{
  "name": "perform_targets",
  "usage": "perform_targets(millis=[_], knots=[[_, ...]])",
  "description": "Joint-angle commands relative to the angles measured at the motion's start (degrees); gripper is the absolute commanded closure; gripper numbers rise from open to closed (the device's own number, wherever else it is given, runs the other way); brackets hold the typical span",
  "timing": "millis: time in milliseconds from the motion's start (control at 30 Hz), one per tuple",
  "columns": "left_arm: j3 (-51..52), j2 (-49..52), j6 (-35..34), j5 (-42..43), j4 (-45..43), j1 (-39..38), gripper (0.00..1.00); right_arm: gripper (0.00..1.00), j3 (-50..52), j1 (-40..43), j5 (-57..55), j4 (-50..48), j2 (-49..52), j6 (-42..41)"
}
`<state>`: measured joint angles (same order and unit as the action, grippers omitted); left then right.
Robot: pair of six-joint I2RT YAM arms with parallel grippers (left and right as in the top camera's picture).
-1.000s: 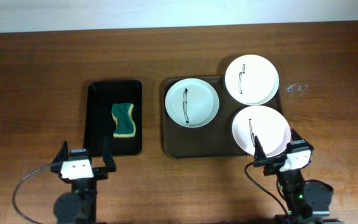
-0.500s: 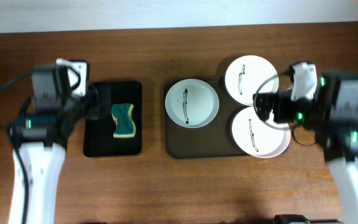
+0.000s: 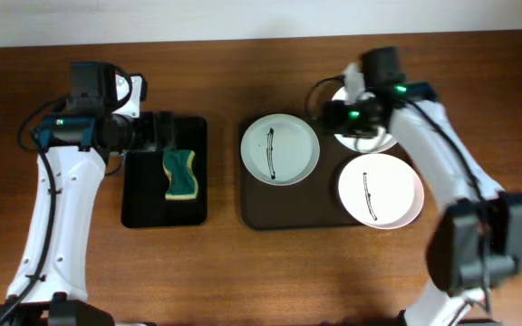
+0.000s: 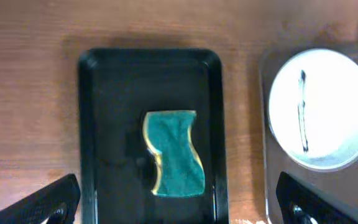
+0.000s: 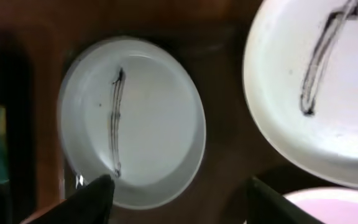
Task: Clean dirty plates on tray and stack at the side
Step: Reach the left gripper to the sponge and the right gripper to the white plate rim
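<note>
Three white plates, each with a black line mark, lie on the dark brown tray [image 3: 254, 213]: one at the left [image 3: 279, 149], one at the back right [image 3: 383, 138] partly under my right arm, one at the front right [image 3: 380, 190]. My right gripper [image 3: 333, 116] is open and empty above the tray's back edge between the left and back right plates; its wrist view shows the left plate [image 5: 132, 118] and the back right plate [image 5: 319, 93]. My left gripper [image 3: 157, 131] is open and empty over the black tray's back end.
A green and yellow sponge [image 3: 180, 175] lies in the smaller black tray [image 3: 139, 204] left of the brown tray; both show in the left wrist view, sponge [image 4: 173, 152] and tray [image 4: 104, 124]. Bare wooden table [image 3: 261, 272] lies all around.
Both arms have reached in from the front edge: the left arm to the black tray's back end, the right arm leftward to over the back right plate.
</note>
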<state>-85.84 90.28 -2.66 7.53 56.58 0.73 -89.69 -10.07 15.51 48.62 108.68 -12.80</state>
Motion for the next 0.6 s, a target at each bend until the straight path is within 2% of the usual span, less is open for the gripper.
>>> perform_targets(millis=[0,67,233,433,500,567], knots=[[-6.6,3.1,-7.0,-5.7,2.7,-0.2,0.04,0.34,-7.9,-3.9,-8.7,2.2,7.5,-4.3],[-8.5,6.0,-7.2,-5.9,4.8,-0.2,0.06,0.39,-8.9,-4.8,-8.7,1.5,11.5,-5.6],[-8.6,12.8,-9.8,-5.8,5.7,-0.2,0.15,0.64,-8.8,-5.7,-10.7,1.3,17.0,-7.2],[-8.6,16.3,-9.7,-5.4,5.6,-0.2,0.28,0.85,-6.9,-6.1,-10.8,1.9,19.3,-8.8],[-8.6,17.5,-9.7,-5.4,5.7,-0.2,0.29,0.94,-6.1,-6.1,-10.9,2.0,19.3,-9.2],[-7.9,19.1,-9.7,-3.7,5.6,-0.2,0.29,0.96,-6.1,-6.1,-10.8,2.0,19.3,-9.2]])
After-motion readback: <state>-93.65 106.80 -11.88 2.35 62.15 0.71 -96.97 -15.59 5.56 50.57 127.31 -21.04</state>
